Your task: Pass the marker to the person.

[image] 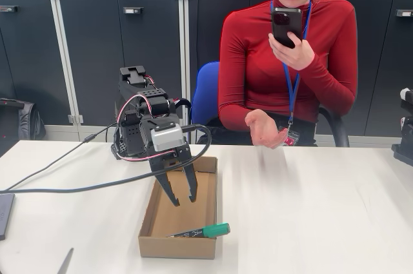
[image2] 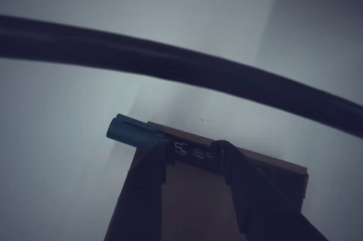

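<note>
The marker [image: 203,231] has a green cap and a dark barrel and lies across the near end of an open cardboard box [image: 177,247], cap poking out over the right wall. My gripper [image: 184,202] hangs open above the box, fingers pointing down, a short way behind the marker and not touching it. In the wrist view the marker's cap [image2: 130,130] shows just past the left fingertip, with the gripper [image2: 190,156] open over the box [image2: 283,167]. The person [image: 287,61] sits behind the table in a red sweater, one hand [image: 264,129] held out palm up, the other holding a phone.
A black cable [image: 97,187] loops from the arm across the left of the white table and crosses the wrist view [image2: 181,65]. A thin grey pointed object [image: 66,261] lies at the front left. A dark flat item [image: 3,213] sits at the left edge.
</note>
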Motion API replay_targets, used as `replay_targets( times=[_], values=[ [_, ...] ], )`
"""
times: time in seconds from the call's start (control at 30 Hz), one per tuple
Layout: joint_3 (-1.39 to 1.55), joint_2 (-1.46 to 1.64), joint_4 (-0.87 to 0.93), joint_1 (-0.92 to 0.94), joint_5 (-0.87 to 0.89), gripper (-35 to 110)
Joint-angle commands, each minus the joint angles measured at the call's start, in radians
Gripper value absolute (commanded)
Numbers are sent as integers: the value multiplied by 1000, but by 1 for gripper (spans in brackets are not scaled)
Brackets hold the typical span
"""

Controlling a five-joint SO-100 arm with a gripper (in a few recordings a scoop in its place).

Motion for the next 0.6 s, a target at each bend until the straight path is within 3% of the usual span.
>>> replay_targets(
  times=[0.0,0.2,0.57],
  values=[
    [-84,-11,-77,-15,-91,16],
    [-155,-115,-129,-11,-272,16],
    [-129,-91,9,-57,-476,16]
  ],
)
